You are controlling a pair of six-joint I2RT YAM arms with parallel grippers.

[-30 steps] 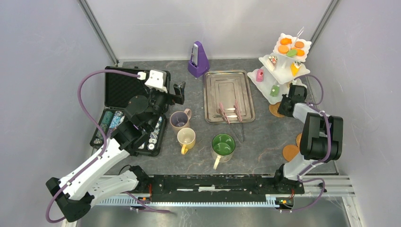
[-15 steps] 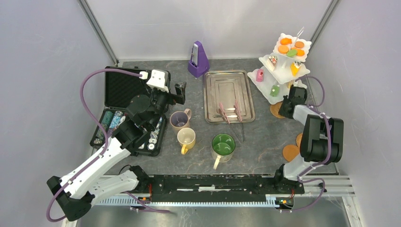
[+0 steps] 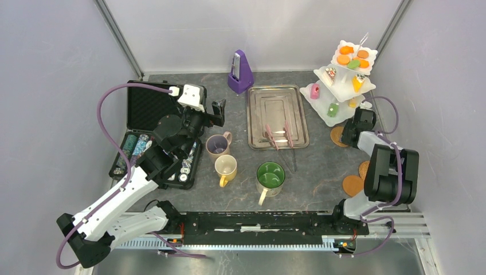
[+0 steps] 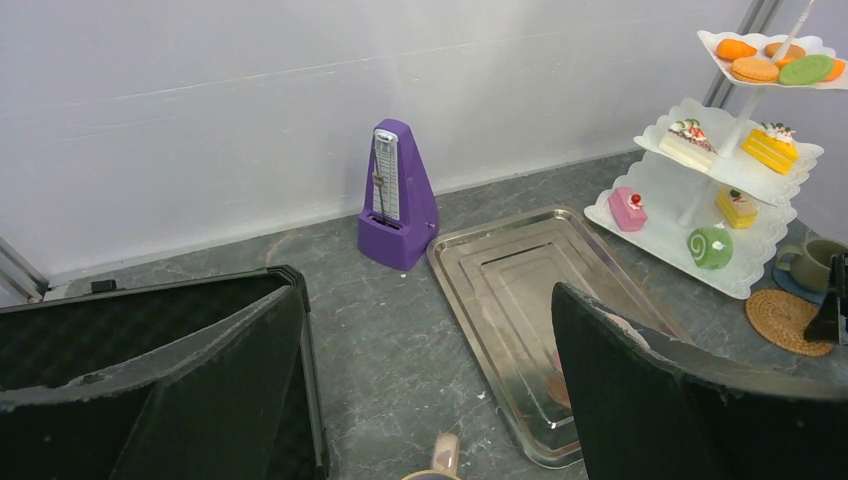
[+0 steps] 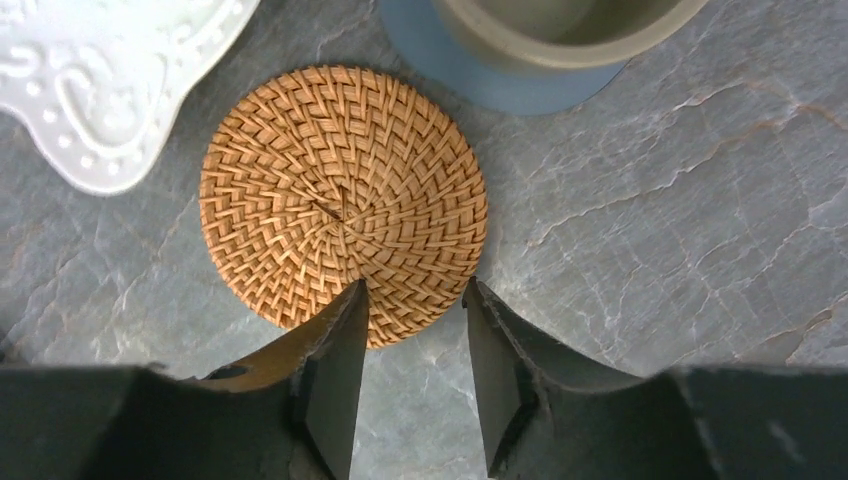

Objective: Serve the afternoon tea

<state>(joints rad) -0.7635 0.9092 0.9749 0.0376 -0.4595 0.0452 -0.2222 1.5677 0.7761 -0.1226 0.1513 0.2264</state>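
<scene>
A woven cork coaster [image 5: 343, 203] lies flat on the grey table beside the foot of the white three-tier stand [image 5: 90, 90]. My right gripper [image 5: 415, 290] is open just above the coaster's near edge, holding nothing. An olive mug [image 5: 560, 25] stands on a blue mat just beyond. In the top view the same coaster [image 3: 338, 136] shows left of the right gripper [image 3: 347, 135]. The stand [image 3: 343, 86] carries orange, green and pink pastries. The mauve mug [image 3: 218, 145], yellow mug [image 3: 226, 167] and big green mug [image 3: 270, 176] stand mid-table. My left gripper [image 3: 218, 110] hovers open above the mauve mug.
A steel tray [image 3: 277, 116] with pink tongs [image 3: 269, 136] lies at centre. The purple metronome [image 3: 240, 73] stands at the back. An open black case [image 3: 150, 109] with poker chips is under the left arm. Two more coasters [image 3: 352, 184] lie by the right arm's base.
The right gripper has opened and let go of the cork coaster, then drawn back a little to the right. The left arm has barely shifted.
</scene>
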